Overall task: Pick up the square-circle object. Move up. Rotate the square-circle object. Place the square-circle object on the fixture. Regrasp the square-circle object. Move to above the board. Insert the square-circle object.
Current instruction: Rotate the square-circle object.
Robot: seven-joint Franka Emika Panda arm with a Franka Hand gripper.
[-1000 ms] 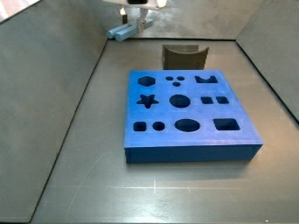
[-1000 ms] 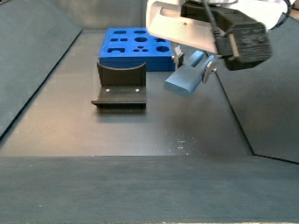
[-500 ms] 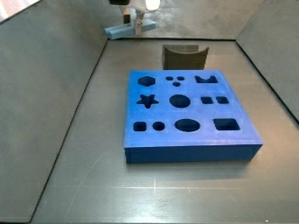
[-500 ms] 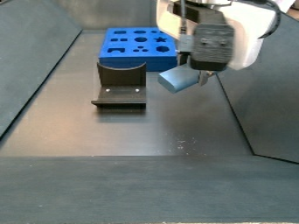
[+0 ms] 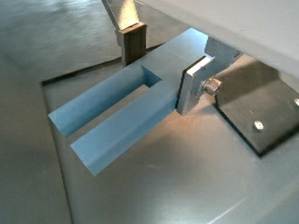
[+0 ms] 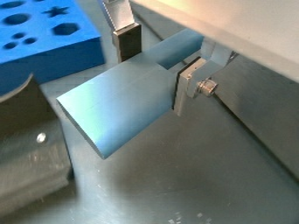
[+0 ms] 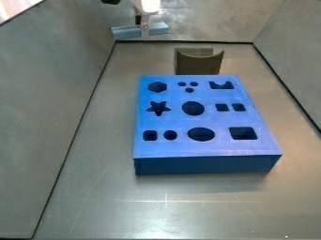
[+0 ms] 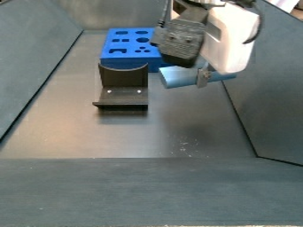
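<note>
The square-circle object [image 5: 117, 114], a pale blue-grey bar, is clamped between the fingers of my gripper [image 5: 163, 63], which is shut on it near its middle. In both wrist views the bar [image 6: 117, 114] sticks out well past the dark pads [image 6: 126, 42]. In both side views the gripper [image 7: 143, 26] hangs in the air with the bar [image 7: 128, 31] lying roughly level. The dark fixture [image 8: 120, 89] stands on the floor to one side of the held bar [image 8: 175, 77] and below it. The blue board [image 7: 201, 122] with its cut-outs lies flat beyond the fixture [image 7: 197, 60].
Grey walls enclose the floor [image 7: 88, 178] on the sides and back. The gripper is close to the back wall [image 7: 201, 19]. In the second wrist view the fixture [image 6: 30, 157] and a corner of the board [image 6: 41, 35] show under the bar.
The gripper has turned with the bar in it; the bar has swung from a downward slant to roughly level. The hand has stayed in place. Board and fixture are unmoved.
</note>
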